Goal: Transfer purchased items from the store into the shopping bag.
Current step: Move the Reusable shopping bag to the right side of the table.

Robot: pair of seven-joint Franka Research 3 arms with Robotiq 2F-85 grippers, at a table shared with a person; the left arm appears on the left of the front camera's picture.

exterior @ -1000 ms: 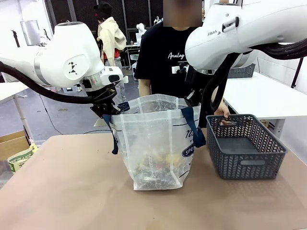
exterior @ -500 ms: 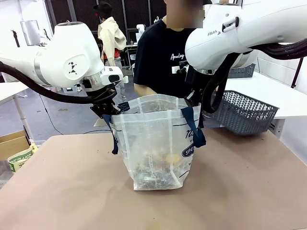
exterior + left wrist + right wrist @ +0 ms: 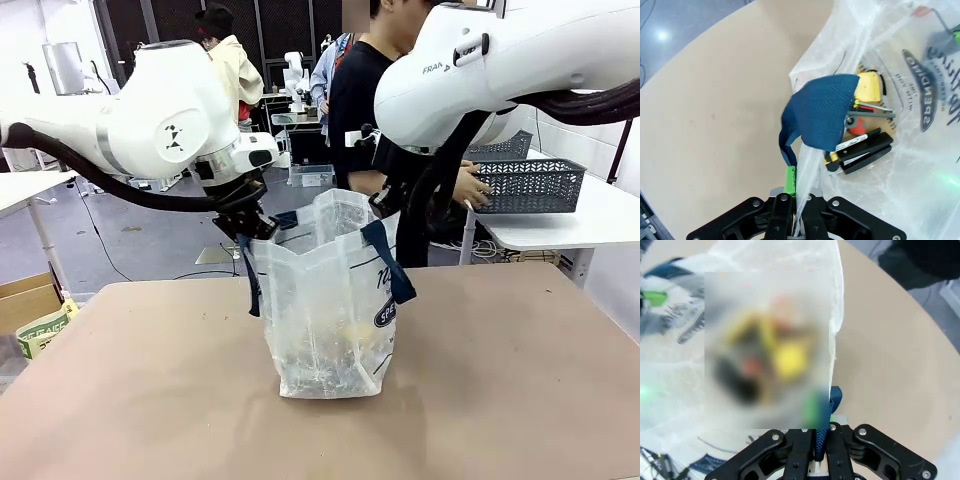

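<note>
The tan-brown tabletop [image 3: 130, 400] spreads out below both end effectors. On it, between the two, stands the translucent whitish plastic shopping bag [image 3: 320, 310] with navy printed lettering, upright, with its mouth drawn open.

The dark grey rectangular plastic basket [image 3: 530, 185] with herringbone mesh walls is well apart from the right end effector, off to its right and farther back. It is at a white side table [image 3: 570, 222], and a person's hand [image 3: 468, 190] is at its left end.

The left end effector [image 3: 799, 192] has its jaws pressed fully together on the thin plastic rim of the bag's left side. A navy blue strap handle [image 3: 817, 112] loops just beyond its fingertips. The right end effector [image 3: 820, 432] is likewise clamped tight, with the other navy strap handle [image 3: 819, 439] pinched between its fingers at the bag's right side.

The purchased items lie at the bottom of the bag, beyond and below the left end effector. They include a yellow piece [image 3: 867, 87], flat black pieces [image 3: 865, 150] and a small red piece [image 3: 858, 126]. In the right wrist view the bag's contents are too blurred to tell apart.
</note>
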